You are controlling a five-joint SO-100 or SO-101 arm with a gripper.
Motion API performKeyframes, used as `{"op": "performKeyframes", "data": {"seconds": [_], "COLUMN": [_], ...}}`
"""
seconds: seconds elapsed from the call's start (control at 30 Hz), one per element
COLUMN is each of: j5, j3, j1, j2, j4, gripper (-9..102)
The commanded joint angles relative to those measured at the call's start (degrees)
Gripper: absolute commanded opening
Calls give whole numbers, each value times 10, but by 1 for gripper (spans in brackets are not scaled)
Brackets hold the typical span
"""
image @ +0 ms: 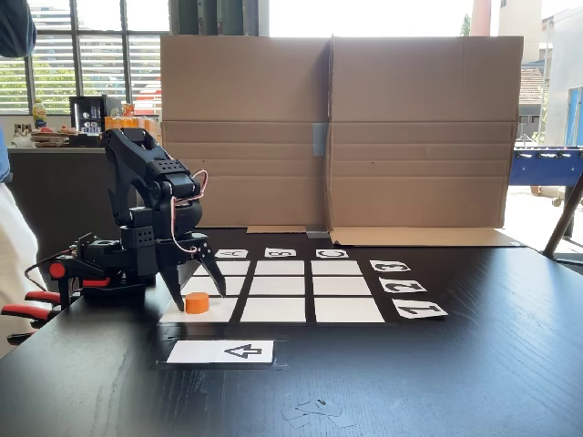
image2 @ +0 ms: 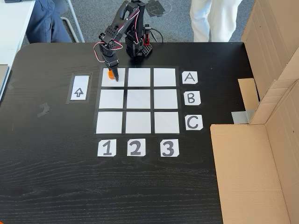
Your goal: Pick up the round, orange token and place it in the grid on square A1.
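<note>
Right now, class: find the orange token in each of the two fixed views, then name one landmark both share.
Low side-on fixed view: the orange token sits lower left of centre, on the grid's near-left corner square, between the tool's open fingers.
High fixed view: the token is upper left of centre, on the top-left square, partly hidden by the tool.
Shared landmark: the white arrow card beside that corner.

A white card with a black arrow (image2: 79, 87) lies on the dark wood-grain tabletop (image2: 60, 177). A folded cardboard screen (image: 337, 127) stands along the tabletop's far edge in a fixed view. Red-handled clamps (image: 32, 305) grip the tabletop's left edge there.
</note>
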Motion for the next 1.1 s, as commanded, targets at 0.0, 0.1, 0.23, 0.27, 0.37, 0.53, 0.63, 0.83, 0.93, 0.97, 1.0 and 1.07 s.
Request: {"op": "performKeyframes", "data": {"seconds": [0.0,0.1,0.23,0.27,0.37,0.53,0.63,0.83,0.93,0.97,1.0,1.07], "j5": [4,4,4,4,4,4,4,3,3,3,3,2], "j3": [-50,-74,-105,-113,-137,-181,-199,-217,-229,-234,-237,-245], "j1": [18,32,46,50,68,98,120,163,178,181,184,191], "j2": [1,4,11,18,43,88,117,201,250,265,282,313], "j4": [-3,-3,4,4,4,4,4,5,25,35,47,75], "gripper": [33,33,33,33,33,33,33,33,33,33,33,33]}}
